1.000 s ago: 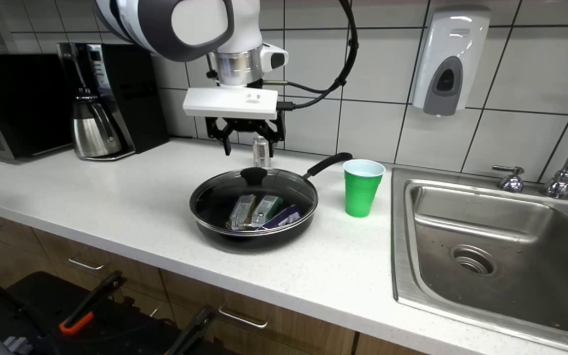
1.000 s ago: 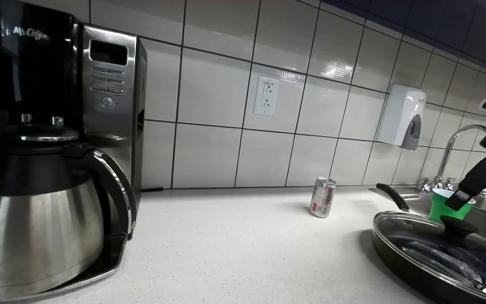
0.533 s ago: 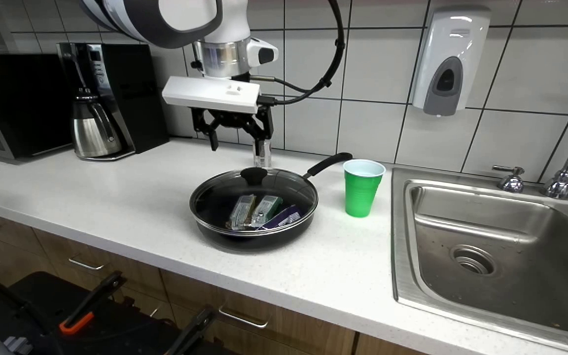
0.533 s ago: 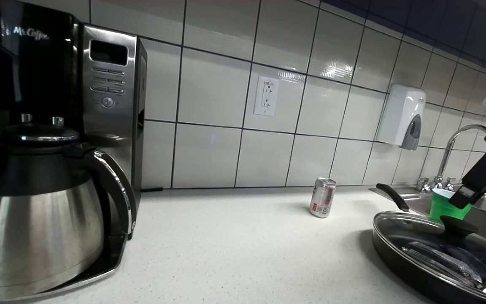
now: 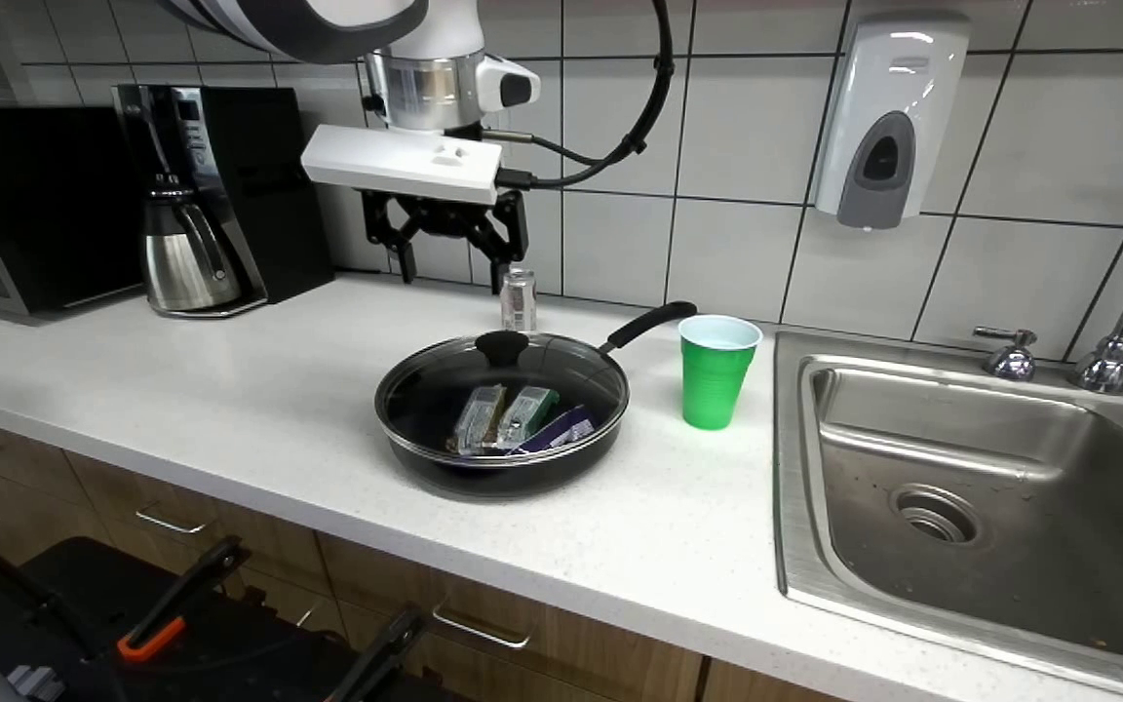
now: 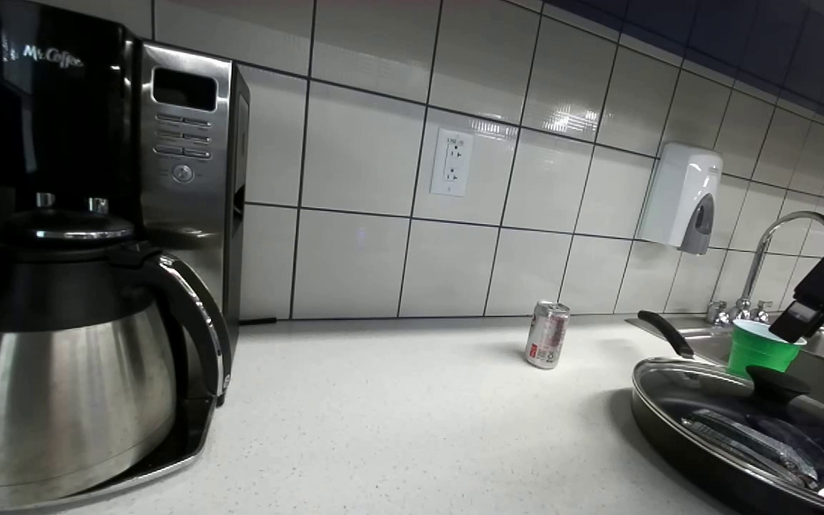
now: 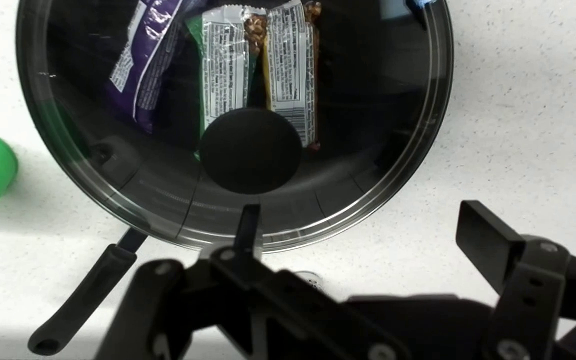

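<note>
the gripper point(image 5: 453, 278) hung above and behind the pan point(image 5: 513, 480) in an exterior view, its two fingers point(image 7: 488, 245) spread wide apart with nothing between them. the pan sat on the counter point(image 5: 259, 390), covered by a glass lid point(image 7: 358, 125) whose black knob point(image 7: 251, 151) stood up at the pan's middle, and three wrapped bars point(image 7: 223, 65) looked to lie inside the pan beneath the glass. in the wrist view the gap between the fingers appeared to fall over the pan's rim and the counter outside it, off to one side of the knob. working well around the knob would probably have meant centring that gap over the pan's middle while high, then lowering slowly and straight, one finger passing each side, with no weight put on the glass. the silver can point(image 6: 547, 335) stood near the pan, on its side toward the tiled wall point(image 5: 747, 127), and the green cup point(image 5: 715, 380) stood beside the pan, just by its handle point(image 5: 654, 324), so a low sideways swing could have knocked either. a level, gentle touch seemed wisest for a loose lid.
</note>
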`<state>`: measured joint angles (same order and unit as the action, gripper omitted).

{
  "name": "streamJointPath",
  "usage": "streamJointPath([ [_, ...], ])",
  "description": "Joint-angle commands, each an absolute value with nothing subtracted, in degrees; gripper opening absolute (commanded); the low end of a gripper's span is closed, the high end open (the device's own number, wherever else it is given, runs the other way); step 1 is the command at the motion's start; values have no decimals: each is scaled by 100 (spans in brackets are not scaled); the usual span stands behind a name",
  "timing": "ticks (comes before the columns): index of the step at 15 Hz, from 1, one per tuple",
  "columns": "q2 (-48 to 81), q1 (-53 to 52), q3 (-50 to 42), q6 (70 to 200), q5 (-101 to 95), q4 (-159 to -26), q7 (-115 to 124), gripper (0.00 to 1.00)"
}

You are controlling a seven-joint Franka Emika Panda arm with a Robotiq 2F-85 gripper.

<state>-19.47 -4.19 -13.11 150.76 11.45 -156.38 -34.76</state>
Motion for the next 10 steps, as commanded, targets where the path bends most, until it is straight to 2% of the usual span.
streamJointPath([
  [1, -2282, -395, -1181, 14849, 1035, -15698, -3294, 100],
  [10, -2061, -472, -1265, 14985, 1119, -15634, -3449, 100],
])
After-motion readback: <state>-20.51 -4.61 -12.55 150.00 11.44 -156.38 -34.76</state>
